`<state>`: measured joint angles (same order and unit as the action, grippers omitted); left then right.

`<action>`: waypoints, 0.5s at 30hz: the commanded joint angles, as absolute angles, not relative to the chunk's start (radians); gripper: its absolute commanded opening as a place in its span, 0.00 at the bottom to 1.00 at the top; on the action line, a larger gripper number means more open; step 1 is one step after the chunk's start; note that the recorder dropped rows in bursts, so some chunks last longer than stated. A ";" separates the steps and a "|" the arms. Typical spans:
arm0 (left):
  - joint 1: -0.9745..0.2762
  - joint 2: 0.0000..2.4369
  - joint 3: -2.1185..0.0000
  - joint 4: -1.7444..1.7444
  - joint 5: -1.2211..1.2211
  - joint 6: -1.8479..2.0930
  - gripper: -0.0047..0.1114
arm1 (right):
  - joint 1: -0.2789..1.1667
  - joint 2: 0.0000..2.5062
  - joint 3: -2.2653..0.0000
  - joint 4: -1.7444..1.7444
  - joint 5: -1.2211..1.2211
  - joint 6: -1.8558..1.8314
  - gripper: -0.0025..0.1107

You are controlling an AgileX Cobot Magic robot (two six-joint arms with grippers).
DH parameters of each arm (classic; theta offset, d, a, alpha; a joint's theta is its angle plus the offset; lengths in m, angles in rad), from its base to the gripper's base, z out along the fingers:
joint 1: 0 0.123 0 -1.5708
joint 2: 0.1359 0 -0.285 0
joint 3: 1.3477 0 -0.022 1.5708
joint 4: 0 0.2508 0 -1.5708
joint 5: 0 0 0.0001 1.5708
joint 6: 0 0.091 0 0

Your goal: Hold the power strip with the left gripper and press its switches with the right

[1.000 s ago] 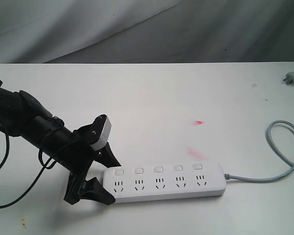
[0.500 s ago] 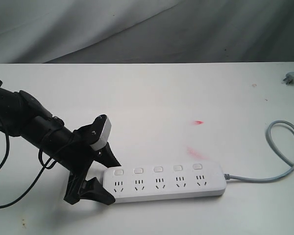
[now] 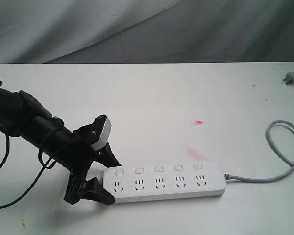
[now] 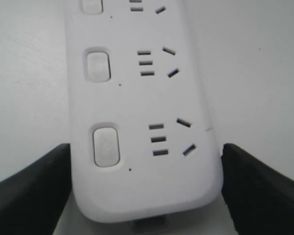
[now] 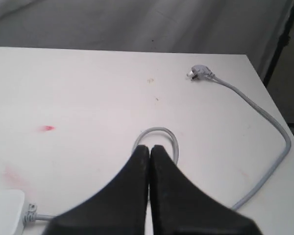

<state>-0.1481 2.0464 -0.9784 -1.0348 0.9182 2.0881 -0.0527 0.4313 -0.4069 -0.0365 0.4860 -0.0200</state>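
Still clamping strip [image 3: 166,188] by its end on table [image 3: 152,107] with left claw [image 3: 111,183], spread wide; right claw [image 5: 149,148] pinched shut, empty, by cord [image 5: 174,142] loop, away from switches [image 3: 158,169]. Left claw unchanged from a second ago; right claw has come down.

The power strip [image 3: 164,183], lying between the fingers [image 4: 29,191] of the left gripper [image 3: 112,182], is smooth white plastic with a soft sheen. The fingers look like matt black plastic. Beyond the claw, the table [image 3: 161,93] is matt white with a few red smears [image 3: 199,122]. The cord [image 3: 285,147] has a dull grey, rubbery sheath. Behind the claw hangs creased grey cloth [image 3: 137,29].
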 commanded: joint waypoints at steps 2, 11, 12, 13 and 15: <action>-0.154 2.050 -0.984 -1.036 0.913 2.094 0.06 | -0.093 0.315 -0.224 -0.043 0.288 -0.041 0.02; -0.154 2.050 -0.984 -1.036 0.913 2.094 0.06 | -0.142 0.122 0.000 0.040 0.197 -0.041 0.02; -0.154 2.050 -0.984 -1.036 0.913 2.094 0.06 | -0.142 0.104 0.000 0.040 0.197 -0.041 0.02; -0.154 2.050 -0.984 -1.036 0.913 2.094 0.06 | -0.142 0.096 0.000 0.038 0.222 -0.041 0.02; -0.154 2.050 -0.984 -1.036 0.913 2.094 0.06 | -0.142 0.067 0.000 0.036 0.239 -0.045 0.02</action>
<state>-0.1481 2.0464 -0.9784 -1.0348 0.9182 2.0881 -0.1327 0.0917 -0.0039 0.0320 0.2299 -0.0336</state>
